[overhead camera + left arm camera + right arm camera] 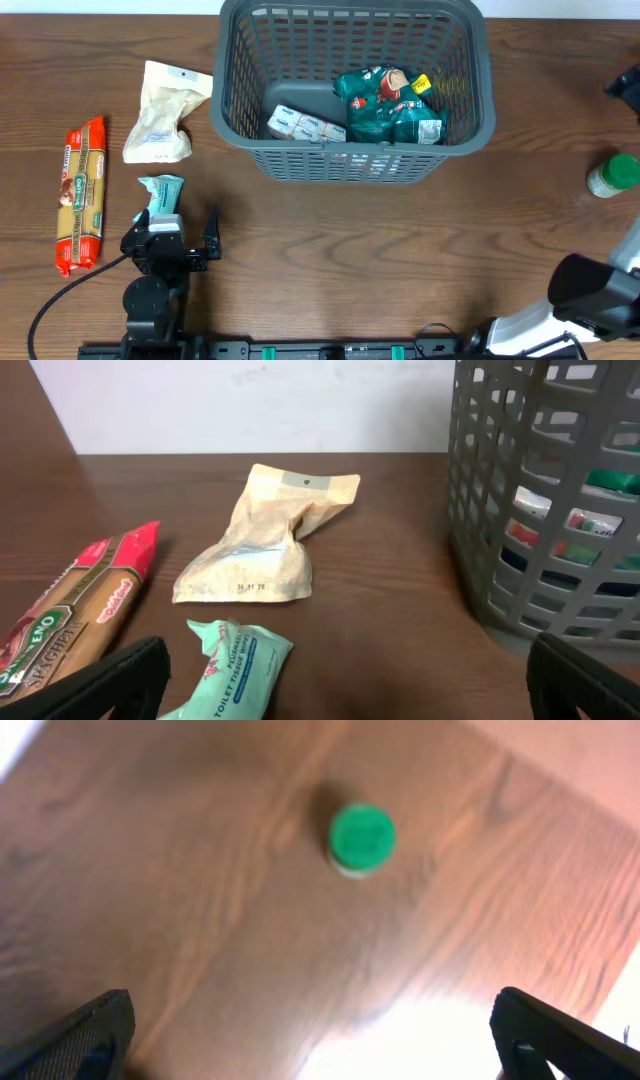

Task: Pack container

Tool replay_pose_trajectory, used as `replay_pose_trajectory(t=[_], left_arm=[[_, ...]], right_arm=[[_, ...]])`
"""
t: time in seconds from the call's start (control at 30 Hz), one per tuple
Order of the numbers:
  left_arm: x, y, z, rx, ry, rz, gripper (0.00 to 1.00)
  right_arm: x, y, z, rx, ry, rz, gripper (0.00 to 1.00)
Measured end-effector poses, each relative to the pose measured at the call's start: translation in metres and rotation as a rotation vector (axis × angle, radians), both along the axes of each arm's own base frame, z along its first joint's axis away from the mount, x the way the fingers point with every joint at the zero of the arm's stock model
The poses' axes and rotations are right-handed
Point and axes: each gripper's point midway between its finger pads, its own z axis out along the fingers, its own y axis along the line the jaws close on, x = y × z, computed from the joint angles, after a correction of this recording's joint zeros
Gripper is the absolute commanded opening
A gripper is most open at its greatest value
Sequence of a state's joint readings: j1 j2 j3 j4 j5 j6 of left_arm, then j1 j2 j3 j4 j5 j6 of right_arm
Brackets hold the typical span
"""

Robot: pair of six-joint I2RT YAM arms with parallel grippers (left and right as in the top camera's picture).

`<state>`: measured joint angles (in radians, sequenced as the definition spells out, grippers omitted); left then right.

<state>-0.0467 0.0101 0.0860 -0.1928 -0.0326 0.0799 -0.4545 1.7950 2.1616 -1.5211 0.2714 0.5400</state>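
We log the container standing ahead and right of the left gripper, well apart. The right gripper hangs right of the container, over a jar. Both grippers gape wide, empty.

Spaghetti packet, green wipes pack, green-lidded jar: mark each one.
spaghetti packet point(82, 195), overhead view, middle of the wrapper.
green wipes pack point(238, 665), left wrist view, its printed front face.
green-lidded jar point(362, 833), right wrist view, centre of the lid.
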Motion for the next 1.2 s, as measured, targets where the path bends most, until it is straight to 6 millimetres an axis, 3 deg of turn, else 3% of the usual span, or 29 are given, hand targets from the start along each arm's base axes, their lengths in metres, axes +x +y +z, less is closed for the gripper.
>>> replay_pose_trajectory(t=[0.37,0.63,1.2], left_arm=[[0.000,0.000,0.000,0.000,0.000,0.000,0.99],[0.000,0.000,0.000,0.000,0.000,0.000,0.99],[0.000,0.000,0.000,0.000,0.000,0.000,0.99]], right_arm=[[-0.030,-0.034,-0.082,0.129,0.088,-0.206,0.99],[-0.033,-0.053,-0.118,0.148,0.037,-0.342,0.96],[-0.031,-0.078,-0.124,0.139,-0.075,-0.511,0.99]])
